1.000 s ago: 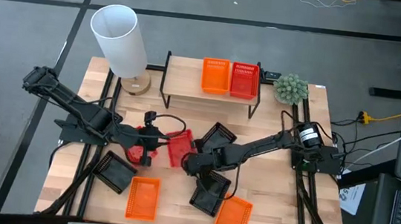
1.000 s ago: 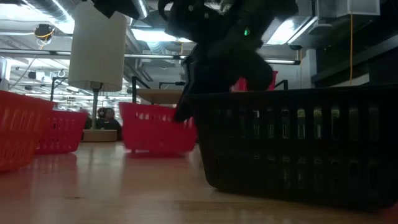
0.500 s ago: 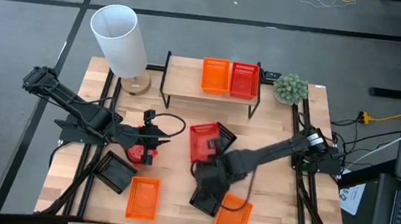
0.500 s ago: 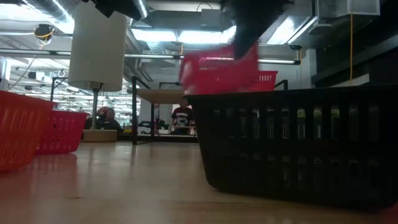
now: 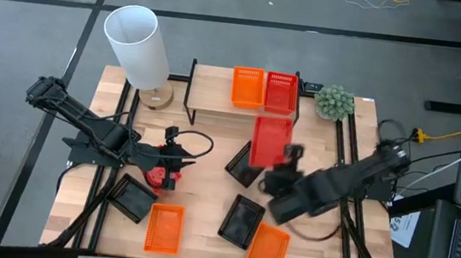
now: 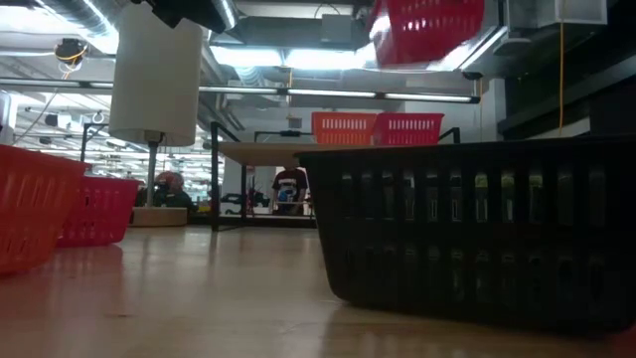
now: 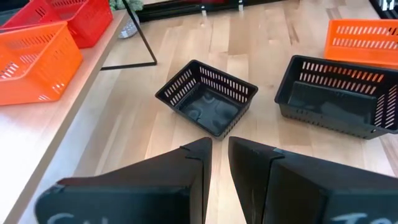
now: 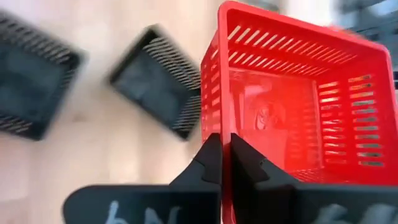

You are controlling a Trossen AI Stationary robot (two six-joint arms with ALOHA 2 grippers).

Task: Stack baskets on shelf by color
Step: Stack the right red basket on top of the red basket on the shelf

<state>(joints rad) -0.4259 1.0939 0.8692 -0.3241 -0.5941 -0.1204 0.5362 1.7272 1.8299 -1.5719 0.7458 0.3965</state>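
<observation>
My right gripper (image 5: 286, 156) (image 8: 222, 146) is shut on a red basket (image 5: 270, 142) and holds it high over the table's right-middle, in front of the shelf (image 5: 209, 88). In the low view this basket (image 6: 427, 30) is at the top of the picture. An orange basket (image 5: 248, 88) and a red basket (image 5: 281, 93) stand side by side on the shelf's right half. My left gripper (image 5: 181, 161) (image 7: 219, 149) hovers left of centre beside the third red basket (image 5: 157, 175); its fingers are a narrow gap apart and hold nothing. My right gripper pinches the red basket's mesh wall at the rim near a corner (image 8: 214, 127), one finger inside the basket and one outside. The basket is lifted clear of the table, its open side up, reaching out ahead of the fingers.
Three black baskets (image 5: 244, 163) (image 5: 241, 220) (image 5: 130, 197) and two orange ones (image 5: 163, 228) (image 5: 267, 251) lie scattered on the near half. A white lamp (image 5: 140, 46) stands at the far left, a small plant (image 5: 334, 101) at the far right. People (image 6: 288, 189) show in the room behind.
My right gripper has gone up and toward the table's right and far side, toward the shelf, carrying the red basket. The basket, on the table at the centre a second ago, is now lifted clear and turned lengthwise toward the shelf.
</observation>
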